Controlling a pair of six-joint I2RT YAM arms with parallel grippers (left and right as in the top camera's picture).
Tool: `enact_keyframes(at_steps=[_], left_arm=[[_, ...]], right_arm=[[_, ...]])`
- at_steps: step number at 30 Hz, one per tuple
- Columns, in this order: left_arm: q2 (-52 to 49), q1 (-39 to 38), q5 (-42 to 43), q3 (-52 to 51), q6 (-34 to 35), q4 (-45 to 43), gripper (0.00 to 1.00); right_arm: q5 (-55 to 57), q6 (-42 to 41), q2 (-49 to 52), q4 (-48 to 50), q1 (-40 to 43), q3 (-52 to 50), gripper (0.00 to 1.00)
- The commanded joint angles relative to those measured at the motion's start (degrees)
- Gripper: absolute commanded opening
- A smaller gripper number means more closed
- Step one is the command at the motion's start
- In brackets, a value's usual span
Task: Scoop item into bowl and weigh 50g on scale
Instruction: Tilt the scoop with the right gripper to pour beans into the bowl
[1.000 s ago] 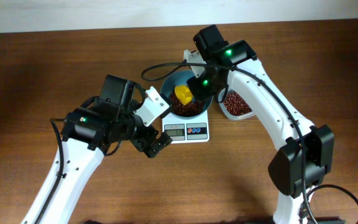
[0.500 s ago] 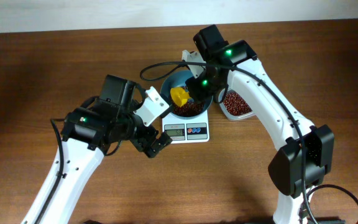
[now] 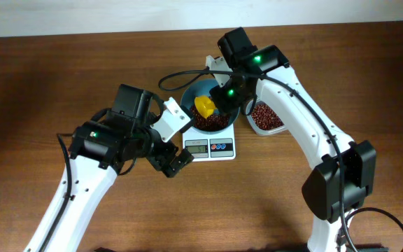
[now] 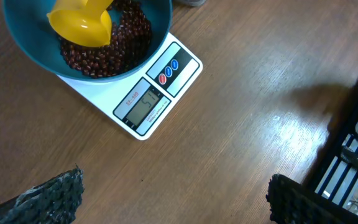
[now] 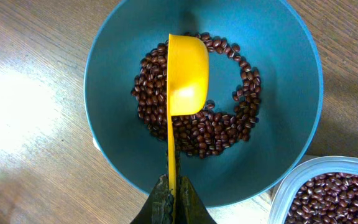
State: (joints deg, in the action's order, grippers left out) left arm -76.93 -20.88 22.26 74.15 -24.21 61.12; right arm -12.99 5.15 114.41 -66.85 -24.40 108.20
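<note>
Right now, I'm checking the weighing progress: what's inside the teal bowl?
Red-brown beans, with a yellow scoop over them, its handle in the right gripper. The bowl's floor beneath the beans is only partly covered.

A: Table [image 3: 40, 77], what do you log?
B: You have dark brown wood with the grain showing, under everything.
A: Beyond it?
B: Past the right gripper [image 5: 173, 198], on its far side, you see a pale strip [image 3: 82, 14] bordering the wood. Wall or floor, can't tell.
A: Light?
B: A soft glare patch [image 5: 14, 106] lies on the wood, left of that gripper.
</note>
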Motion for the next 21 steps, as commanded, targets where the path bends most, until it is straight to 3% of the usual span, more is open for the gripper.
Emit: enact_keyframes(at_steps=[1, 21], left_arm=[[0.13, -0.11, 0.74, 0.81, 0.59, 0.09, 0.99], [0.13, -0.11, 0.74, 0.81, 0.59, 0.09, 0.99]], right_arm=[[-1.44, 0.44, 0.63, 0.17, 0.04, 1.33, 0.04], [-0.66, 0.59, 0.66, -2.08, 0.07, 1.33, 0.04]])
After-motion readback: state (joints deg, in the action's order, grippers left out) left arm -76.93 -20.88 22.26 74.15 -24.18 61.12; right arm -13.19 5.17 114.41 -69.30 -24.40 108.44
